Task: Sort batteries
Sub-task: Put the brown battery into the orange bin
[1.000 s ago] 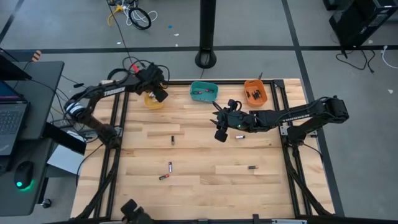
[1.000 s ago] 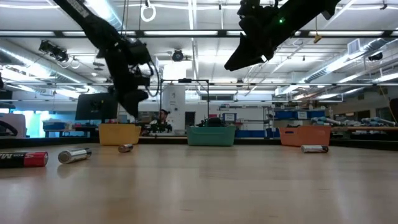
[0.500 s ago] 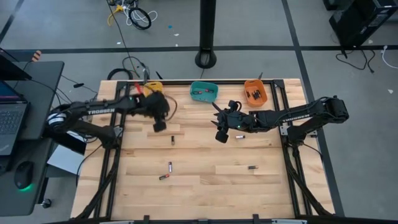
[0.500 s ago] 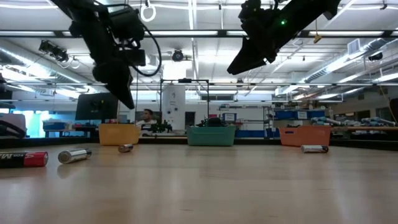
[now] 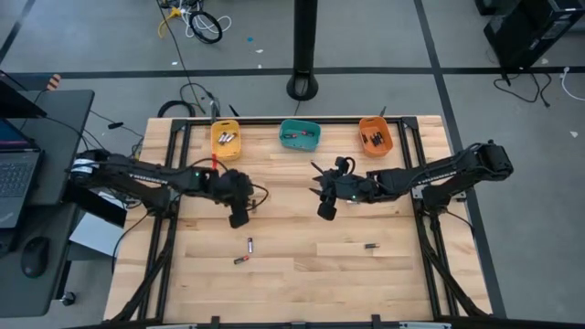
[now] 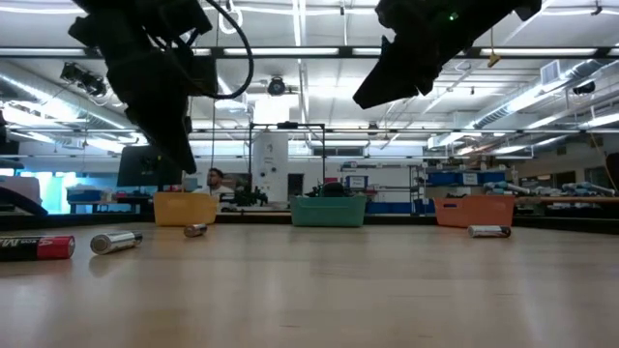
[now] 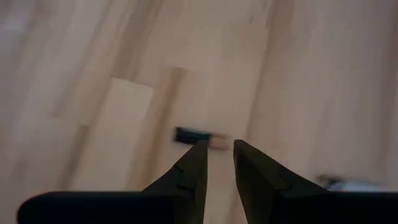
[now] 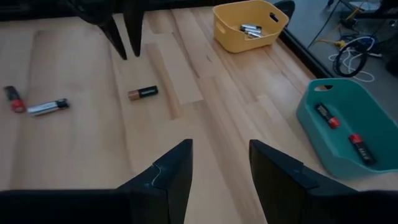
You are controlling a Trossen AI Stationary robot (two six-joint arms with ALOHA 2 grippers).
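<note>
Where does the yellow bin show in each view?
High: yellow bin is leftmost of three at the table's far edge.
Low: left of centre, far edge.
Left wrist: not in it.
Right wrist: beyond the fingers.
Landmark: teal bin beside it.

Yellow bin (image 5: 226,139), teal bin (image 5: 300,133), orange bin (image 5: 375,134), pale wood table (image 5: 302,265)
</note>
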